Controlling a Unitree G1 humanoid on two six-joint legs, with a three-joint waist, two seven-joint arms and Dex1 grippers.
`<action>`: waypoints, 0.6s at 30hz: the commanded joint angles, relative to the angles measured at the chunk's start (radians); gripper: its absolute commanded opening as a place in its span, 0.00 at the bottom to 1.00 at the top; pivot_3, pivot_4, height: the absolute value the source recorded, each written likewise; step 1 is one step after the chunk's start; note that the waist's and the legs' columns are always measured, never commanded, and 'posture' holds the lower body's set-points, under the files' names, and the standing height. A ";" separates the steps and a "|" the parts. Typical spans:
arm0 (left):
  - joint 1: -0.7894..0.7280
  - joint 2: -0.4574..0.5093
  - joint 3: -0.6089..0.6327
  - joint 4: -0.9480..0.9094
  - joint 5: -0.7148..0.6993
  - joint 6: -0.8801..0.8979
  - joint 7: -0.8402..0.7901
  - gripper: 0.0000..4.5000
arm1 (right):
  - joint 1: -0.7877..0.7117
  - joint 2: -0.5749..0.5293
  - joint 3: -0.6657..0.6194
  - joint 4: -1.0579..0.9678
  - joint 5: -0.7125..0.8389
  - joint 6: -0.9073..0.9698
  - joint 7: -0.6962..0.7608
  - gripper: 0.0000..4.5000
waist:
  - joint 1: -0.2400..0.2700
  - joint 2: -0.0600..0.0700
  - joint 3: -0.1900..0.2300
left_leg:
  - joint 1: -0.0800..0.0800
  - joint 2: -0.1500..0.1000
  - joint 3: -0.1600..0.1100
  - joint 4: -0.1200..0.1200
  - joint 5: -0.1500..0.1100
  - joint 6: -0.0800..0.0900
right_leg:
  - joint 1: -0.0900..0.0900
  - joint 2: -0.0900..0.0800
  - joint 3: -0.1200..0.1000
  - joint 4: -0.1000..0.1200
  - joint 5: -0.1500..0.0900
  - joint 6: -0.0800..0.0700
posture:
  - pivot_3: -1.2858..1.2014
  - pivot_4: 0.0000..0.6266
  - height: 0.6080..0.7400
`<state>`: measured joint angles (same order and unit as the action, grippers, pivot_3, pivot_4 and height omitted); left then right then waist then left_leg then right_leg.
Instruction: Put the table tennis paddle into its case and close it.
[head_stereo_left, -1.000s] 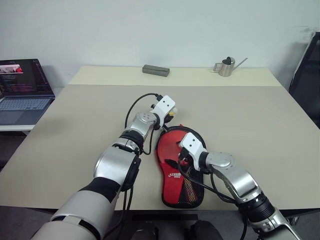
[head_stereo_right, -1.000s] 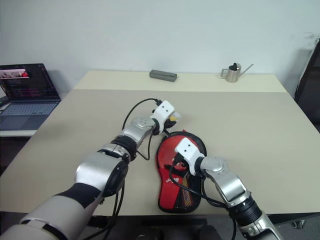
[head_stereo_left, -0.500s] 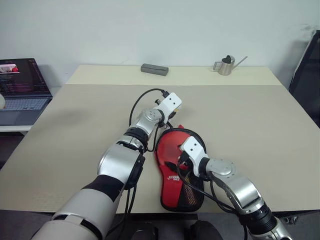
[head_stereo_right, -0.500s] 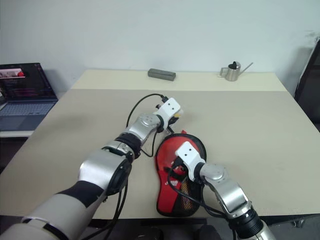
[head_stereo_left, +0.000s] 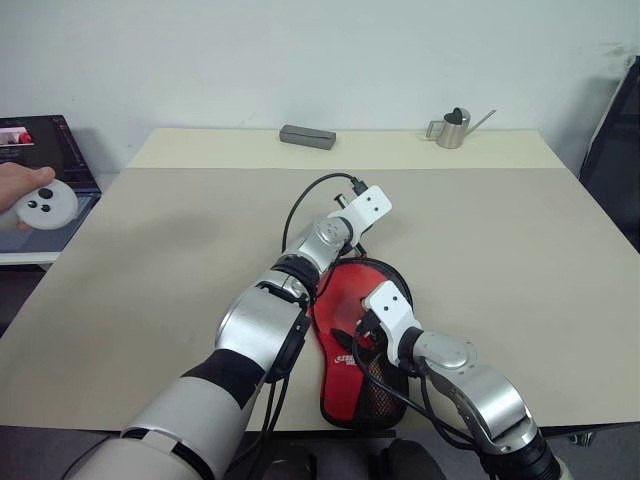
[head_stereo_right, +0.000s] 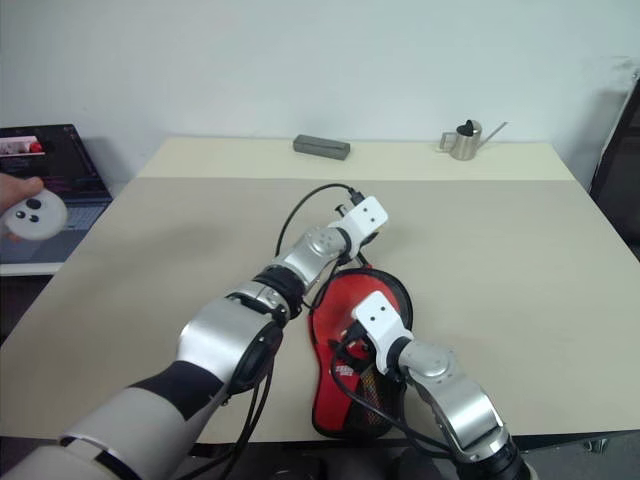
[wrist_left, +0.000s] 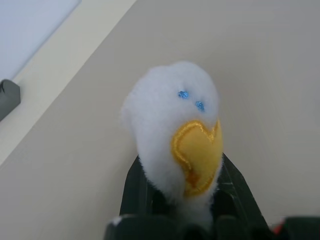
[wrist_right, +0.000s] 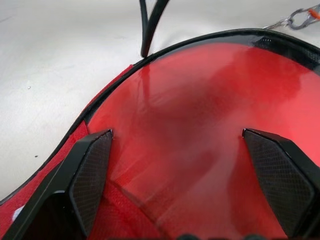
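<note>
Mid-table (head_stereo_left: 150, 260), case (head_stereo_left: 362, 395) lies red face up; left gripper (wrist_left: 182, 200) clamped on white-yellow charm (wrist_left: 175, 135) just past case's far end; right gripper (wrist_right: 185, 165) spread wide over case's cover, holding nothing; person's hand (head_stereo_left: 20, 185) w/ white controller (head_stereo_left: 45, 207) at left edge.

Head stereo downward; wrist close-ups
</note>
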<state>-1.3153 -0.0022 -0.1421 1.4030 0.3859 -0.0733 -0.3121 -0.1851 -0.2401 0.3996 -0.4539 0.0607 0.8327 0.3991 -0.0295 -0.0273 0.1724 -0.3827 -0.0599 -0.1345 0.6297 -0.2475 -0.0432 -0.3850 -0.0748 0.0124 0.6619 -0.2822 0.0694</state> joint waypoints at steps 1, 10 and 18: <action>-0.058 -0.017 -0.011 -0.021 0.022 -0.036 0.029 0.07 | 0.060 -0.025 0.063 0.054 0.002 0.102 0.005 1.00 | 0.000 0.000 0.000 | 0.000 0.000 0.000 0.000 0.000 0.000 | 0.000 0.000 0.000 0.000 0.000 0.000 | 0.52 0.24 1.00; -0.028 -0.056 -0.033 -0.020 0.047 -0.044 -0.038 0.07 | 0.042 -0.013 0.058 0.070 0.003 0.102 -0.007 1.00 | 0.000 0.000 0.000 | 0.000 0.000 0.000 0.000 0.000 0.000 | 0.000 0.000 0.000 0.001 -0.002 0.004 | 0.52 0.24 1.00; 0.047 -0.085 -0.073 -0.020 0.065 -0.042 -0.193 0.23 | 0.011 0.007 0.057 0.113 -0.002 0.080 -0.008 1.00 | -0.006 0.001 -0.002 | 0.002 0.000 0.001 0.000 0.000 0.001 | 0.000 0.000 0.001 0.003 0.000 0.001 | 0.52 0.24 1.00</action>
<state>-1.2587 -0.0825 -0.2094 1.4055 0.4506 -0.0980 -0.4843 -0.2096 -0.2251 0.4065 -0.4340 0.0623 0.8555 0.3898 -0.0352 -0.0263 0.1709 -0.3805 -0.0594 -0.1337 0.6301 -0.2477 -0.0422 -0.3849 -0.0741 0.0130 0.6654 -0.2829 0.0705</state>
